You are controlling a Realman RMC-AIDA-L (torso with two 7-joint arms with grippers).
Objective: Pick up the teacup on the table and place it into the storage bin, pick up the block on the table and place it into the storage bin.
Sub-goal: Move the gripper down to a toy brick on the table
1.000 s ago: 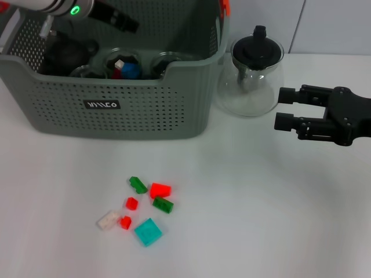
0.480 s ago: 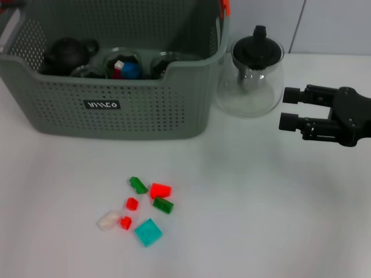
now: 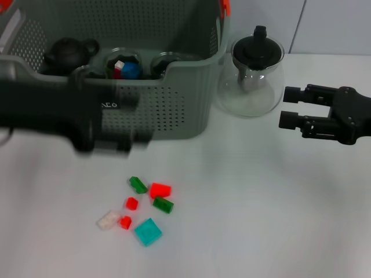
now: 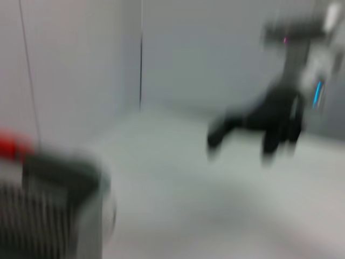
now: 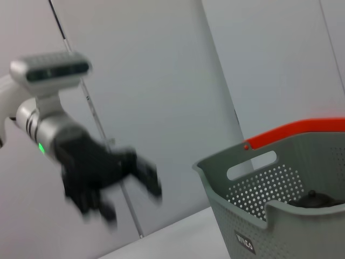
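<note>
Two hands show: the left hand (image 3: 113,142), blurred so its fingers cannot be told, crosses before the grey-green perforated storage bin (image 3: 174,107). The small coloured plastic blocks (image 3: 152,200) lie on the white surface just below it, nearer this arm. The right hand (image 3: 290,114) hovers, fingers apart, well off beside the glass teapot (image 3: 250,75).

A plain white worktop (image 3: 261,220) runs back to a pale grey panelled wall (image 3: 330,26) with thin dark vertical seams; soft, even light falls across both, casting faint shadows
</note>
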